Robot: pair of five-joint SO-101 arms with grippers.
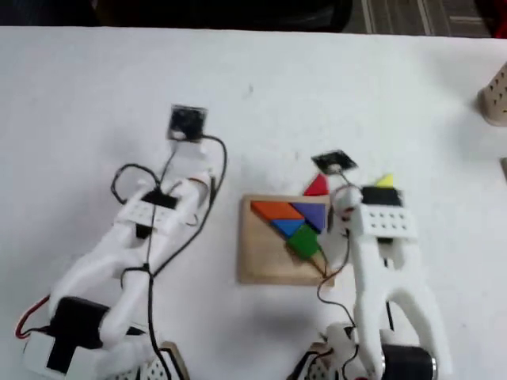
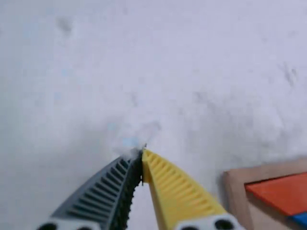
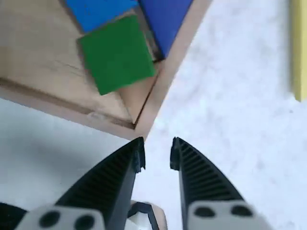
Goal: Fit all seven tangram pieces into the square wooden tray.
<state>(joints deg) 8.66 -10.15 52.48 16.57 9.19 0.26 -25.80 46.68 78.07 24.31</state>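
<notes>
The square wooden tray (image 1: 261,261) lies between the two arms. It holds an orange parallelogram (image 1: 277,210), a purple triangle (image 1: 314,214), a blue piece (image 1: 289,228) and a green square (image 1: 303,243). A red triangle (image 1: 317,186) lies on the table just past the tray's far edge, and a yellow piece (image 1: 384,180) lies further right. My right gripper (image 3: 157,152) is narrowly open and holds nothing, close to the tray corner (image 3: 158,100) by the green square (image 3: 117,52). My left gripper (image 2: 142,152) is shut on nothing, tips on bare table left of the tray (image 2: 235,191).
The white table (image 1: 87,87) runs wide to the left and the back. Loose black cables (image 1: 131,178) loop around the left arm. A pale perforated block (image 1: 495,99) stands at the right edge. The yellow piece (image 3: 298,48) lies past my right gripper.
</notes>
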